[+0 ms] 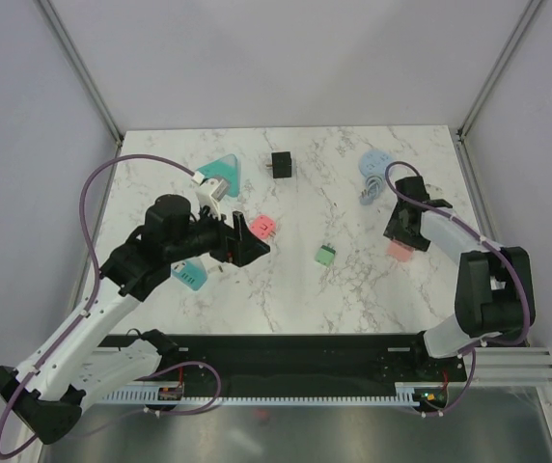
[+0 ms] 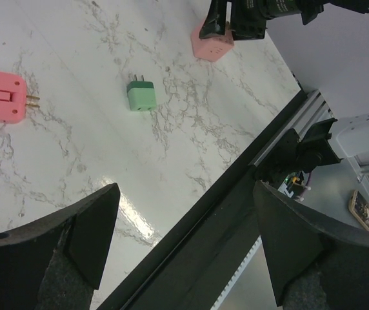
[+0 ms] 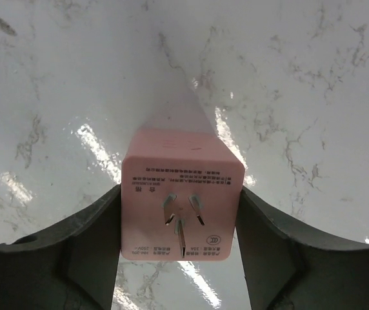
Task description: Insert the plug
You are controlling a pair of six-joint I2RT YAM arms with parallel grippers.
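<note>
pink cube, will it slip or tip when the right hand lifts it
Pink cube looks rigid, probably light hollow plastic. Its flat sides meet the right hand squarely, so it likely won't tip. The smooth shell may slip under a loose grip.

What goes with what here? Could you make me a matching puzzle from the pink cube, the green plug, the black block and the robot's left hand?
Things:
1. pink cube
2. green plug
3. black block
4. left hand

States:
A. near the far edge of the table, untouched
B. between the fingers of the right hand
C. open, holding nothing
D. lying loose mid-table

Pairs: 1-B, 2-D, 3-A, 4-C
</note>
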